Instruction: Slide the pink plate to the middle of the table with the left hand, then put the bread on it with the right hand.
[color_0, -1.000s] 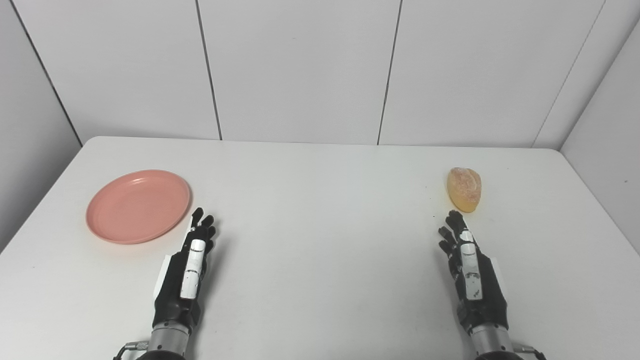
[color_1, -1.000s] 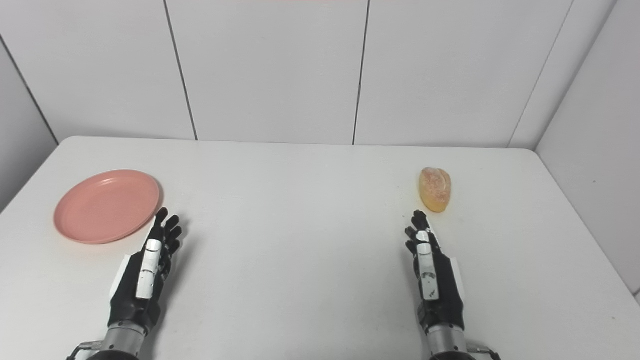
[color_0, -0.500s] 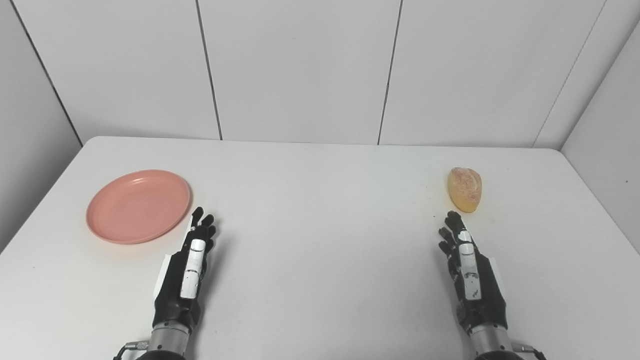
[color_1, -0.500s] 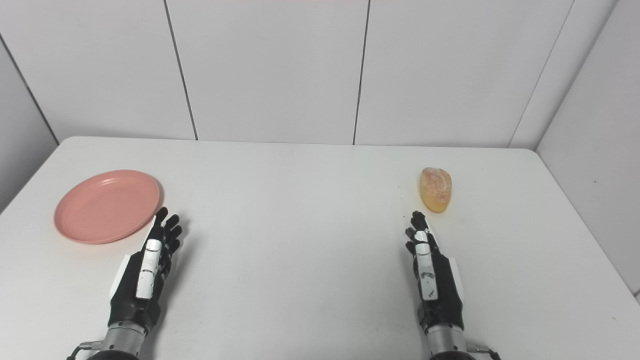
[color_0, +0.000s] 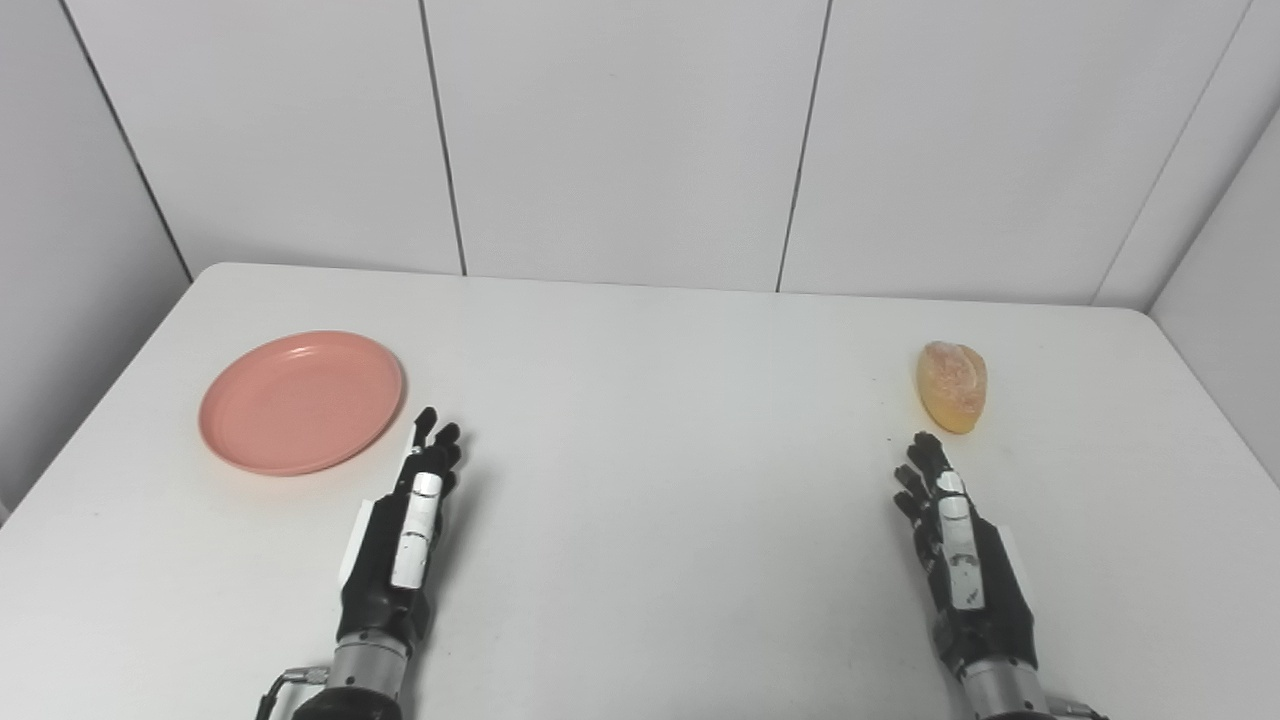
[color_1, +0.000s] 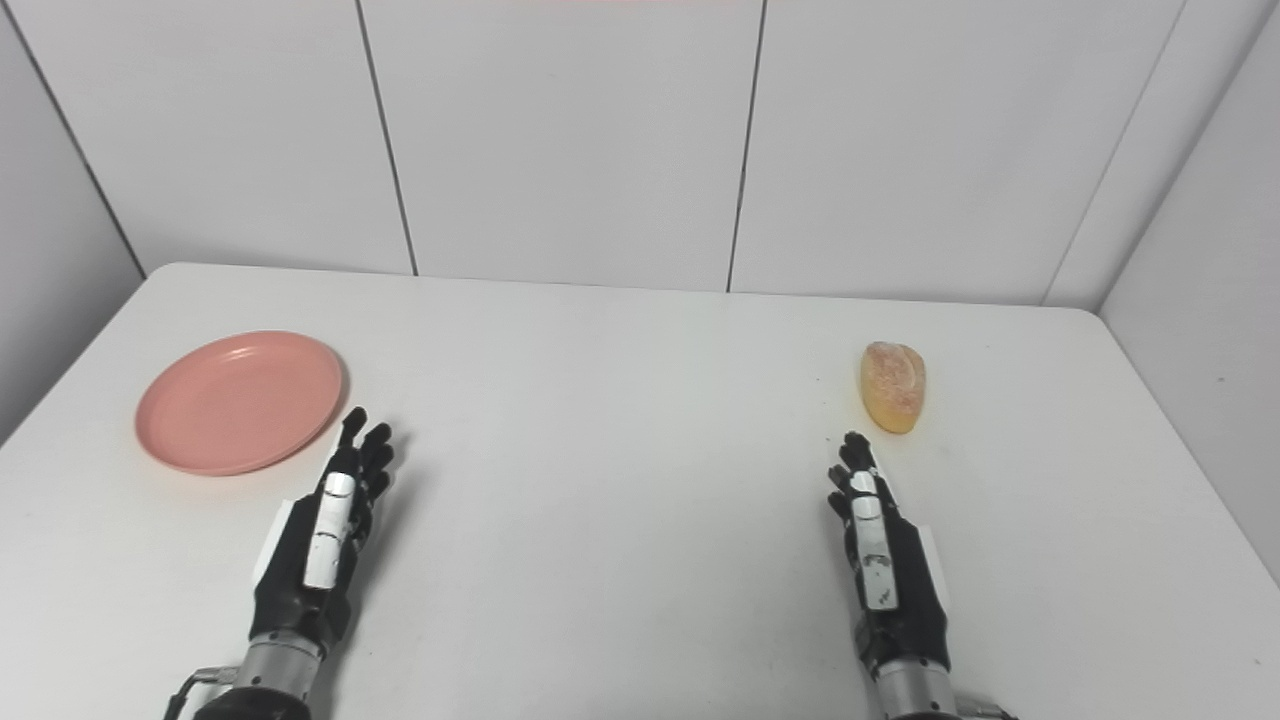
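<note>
— Plate position? 
— Pink plate (color_0: 301, 402) lies far left on the white table (color_0: 660, 420), just beyond the left hand (color_0: 405, 535), whose fingers are straight and empty. 
— Bread? 
— Bread roll (color_0: 953, 386) lies far right, just ahead of the right hand (color_0: 960, 550), also spread, holding nothing.

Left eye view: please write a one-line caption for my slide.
Both hands, left and right, open on the table; plate at left, bread at right, both untouched.
</note>
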